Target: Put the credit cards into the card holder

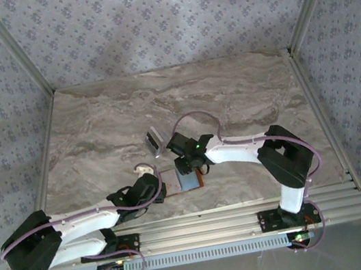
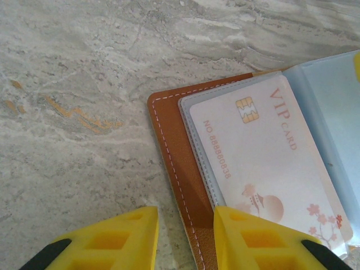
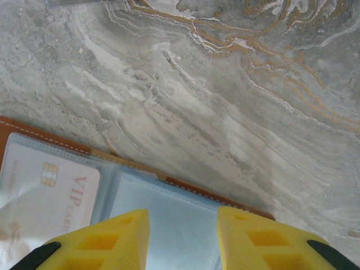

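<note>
Top external view recorded the card holder [image 1: 191,180] lying open and flat on the marbled table [image 1: 97,135], close to the near edge and between the two arms. The left gripper [image 1: 156,189] stood just beside the holder's left edge. The right gripper [image 1: 187,165] hung over its far side. A pale stack of credit cards [image 1: 154,141] lay on the table just beyond the holder, apart from it and from both grippers.

Left wrist view: the left gripper [image 2: 185,228] had its yellow fingers [image 2: 107,244] set a moderate way apart and clamped on nothing. The brown stitched border of the card holder [image 2: 171,146] ran into the gap between them. One finger overlapped that border; whether it pressed on the leather could not be told. One VIP card [image 2: 264,163], white with a gold chip and pink print, sat inside a clear sleeve [image 2: 197,146] on the half of the holder nearer this gripper.

Right wrist view: the right gripper [image 3: 183,230] was likewise part-open and empty, its fingers standing to either side above a blue-grey sleeve [image 3: 169,208] on the holder's other half. The VIP card [image 3: 62,191] was seen in the neighbouring sleeve. The brown edge of the card holder [image 3: 39,132] bordered directly on bare table.
</note>
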